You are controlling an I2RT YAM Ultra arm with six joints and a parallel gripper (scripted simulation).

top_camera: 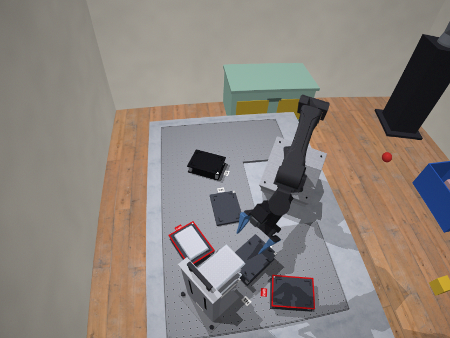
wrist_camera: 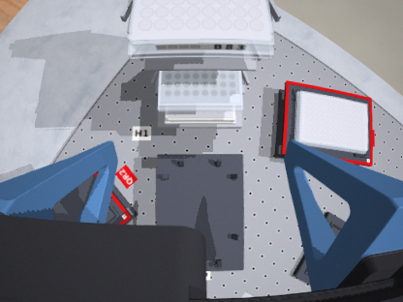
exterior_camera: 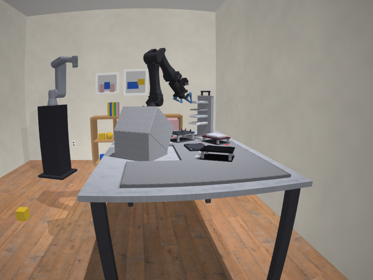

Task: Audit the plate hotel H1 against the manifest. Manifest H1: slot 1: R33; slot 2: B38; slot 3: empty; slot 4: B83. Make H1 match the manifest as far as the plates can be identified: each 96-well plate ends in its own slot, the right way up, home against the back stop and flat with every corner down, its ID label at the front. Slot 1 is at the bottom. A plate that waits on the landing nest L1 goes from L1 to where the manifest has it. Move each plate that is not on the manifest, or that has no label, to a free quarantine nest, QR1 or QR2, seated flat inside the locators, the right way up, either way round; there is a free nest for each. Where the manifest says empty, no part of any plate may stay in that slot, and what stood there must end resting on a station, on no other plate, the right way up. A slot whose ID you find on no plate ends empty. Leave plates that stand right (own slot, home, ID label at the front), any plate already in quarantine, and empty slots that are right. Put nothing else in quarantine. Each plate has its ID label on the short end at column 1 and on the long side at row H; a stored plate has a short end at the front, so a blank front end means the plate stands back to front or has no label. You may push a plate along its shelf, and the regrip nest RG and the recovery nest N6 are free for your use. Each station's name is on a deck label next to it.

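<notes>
My gripper [top_camera: 249, 243] [exterior_camera: 186, 102] [wrist_camera: 201, 150] is open and empty, high in front of hotel H1 [top_camera: 198, 291] [exterior_camera: 209, 114]. The top plate [top_camera: 221, 267] [exterior_camera: 198, 102] [wrist_camera: 201, 21] in slot 4 shows B83 at its front. The slot 3 shelf [exterior_camera: 198, 110] looks empty. A plate [exterior_camera: 198, 116] [wrist_camera: 200, 89] is in slot 2, with no ID readable at its front. Another plate [exterior_camera: 198, 122] [wrist_camera: 200, 117] is in slot 1, mostly hidden, its ID unreadable. A white plate [top_camera: 191, 242] [exterior_camera: 215, 135] [wrist_camera: 331, 121] sits on the red-edged nest QR1. QR2 [top_camera: 293, 292] holds no plate.
A dark nest [top_camera: 254, 258] [wrist_camera: 184, 208] with no plate is in front of H1; its label is cut off in the wrist view. N6 [top_camera: 225, 208] [exterior_camera: 194, 146] is bare. A raised black nest [top_camera: 206, 161] [exterior_camera: 217, 149] without a plate stands farther off.
</notes>
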